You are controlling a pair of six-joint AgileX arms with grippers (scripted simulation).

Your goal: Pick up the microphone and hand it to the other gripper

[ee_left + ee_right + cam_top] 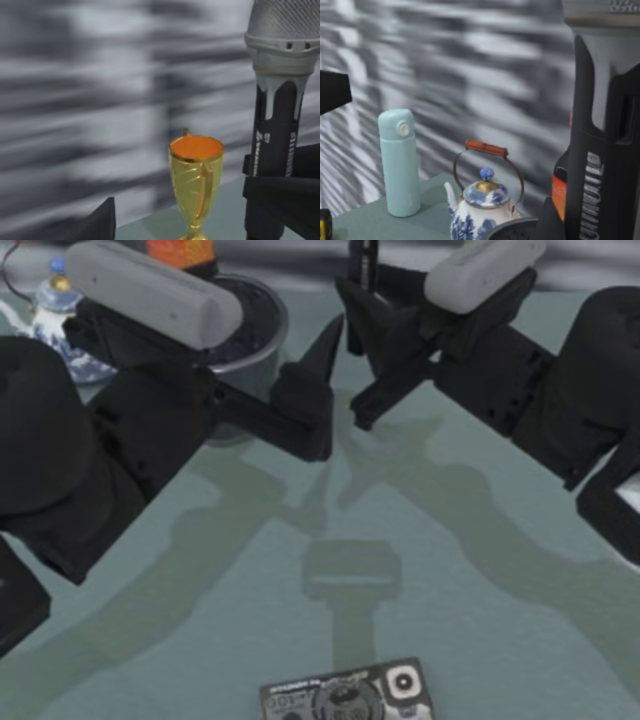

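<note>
A grey-green table (470, 570) carries a blue-and-white teapot (55, 315) and dark bowl (255, 325) at its far left, a black printed card (345, 695) at the near edge, a gold cup (196, 182) and a pale blue flask (398, 162).

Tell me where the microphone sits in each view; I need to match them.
Top view: probably the dark stick at the top edge, right of centre; microphone.
Left wrist view: right edge, upright, mesh head up, handle clamped by the right gripper.
Right wrist view: far right, close up.
Landmark: blue-and-white teapot, top view's upper left and right wrist view; absent from the left wrist view.
</note>
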